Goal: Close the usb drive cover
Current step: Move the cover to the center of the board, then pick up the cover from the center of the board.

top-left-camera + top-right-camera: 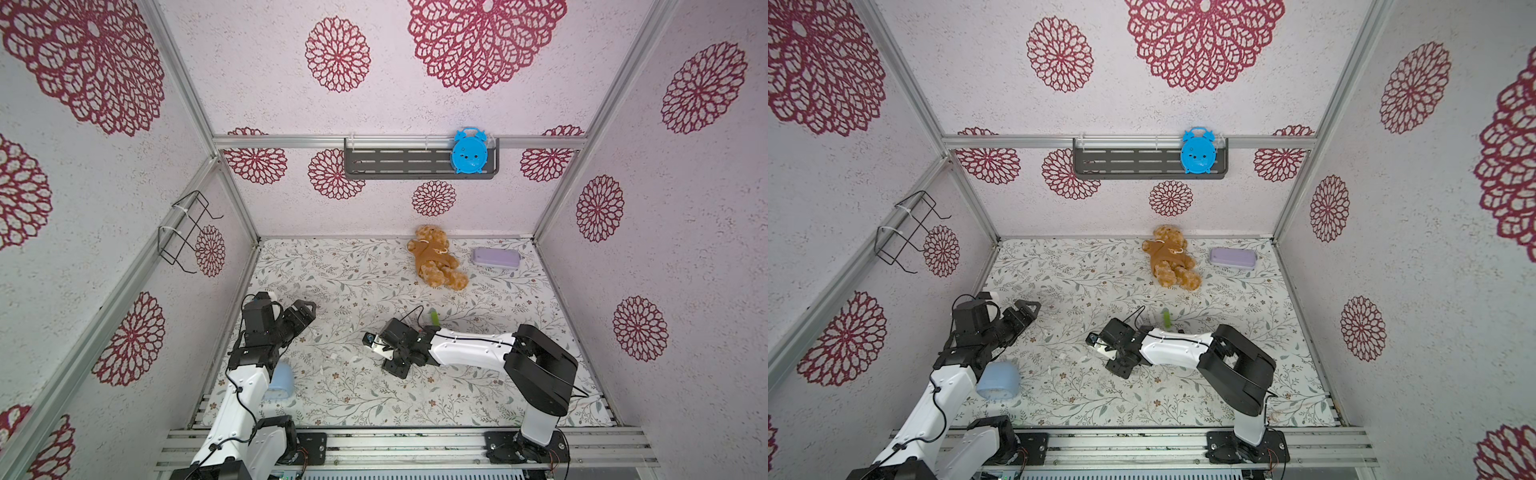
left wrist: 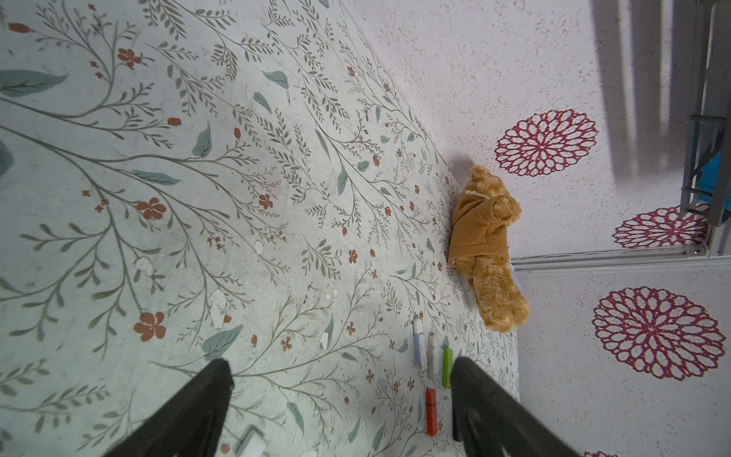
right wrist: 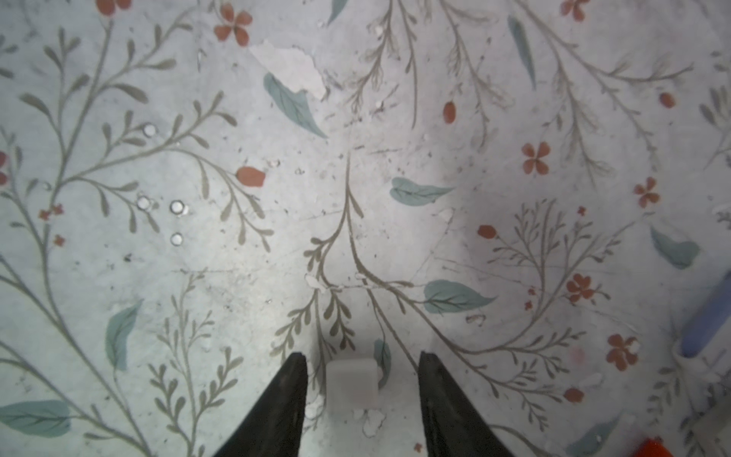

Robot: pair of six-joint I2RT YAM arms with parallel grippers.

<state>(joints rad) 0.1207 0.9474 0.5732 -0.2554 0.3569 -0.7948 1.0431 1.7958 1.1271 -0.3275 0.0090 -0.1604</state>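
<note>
The floral table (image 1: pixel 332 266) carries everything. The left claw (image 2: pixel 341 363) hangs over its left side, spread wide and empty. The right claw (image 3: pixel 362 355) points down at mid-table, its jaws parted and gripping nothing.

Just beyond the right arm's wrist lie five usb drives. The blue drive (image 2: pixel 418 350), white drive (image 2: pixel 433 352) and green drive (image 2: pixel 447 368) lie side by side, and the orange drive (image 2: pixel 431 411) and black drive lie apart from their row. I cannot tell from these views which one lacks its cover.

The cover (image 3: pixel 353 382) is a small, cloudy-white plastic cap. It lies on the table between the right claw's jaws, with a clear gap on each side, so nothing touches it. The arm hides it in both top views.

Judging by looks, both parts should be very light, rigid and smooth — easy to lift, easy to lose. The cover probably wants a gentle pinch across its two flat faces, mouth left clear, since a hard squeeze on something so small and slick could shoot it out sideways. The drive is likely best held by the middle of its body, with the plug end free. The fit looks like a straight push — any tilt and the cover may jam or skid off.
</note>
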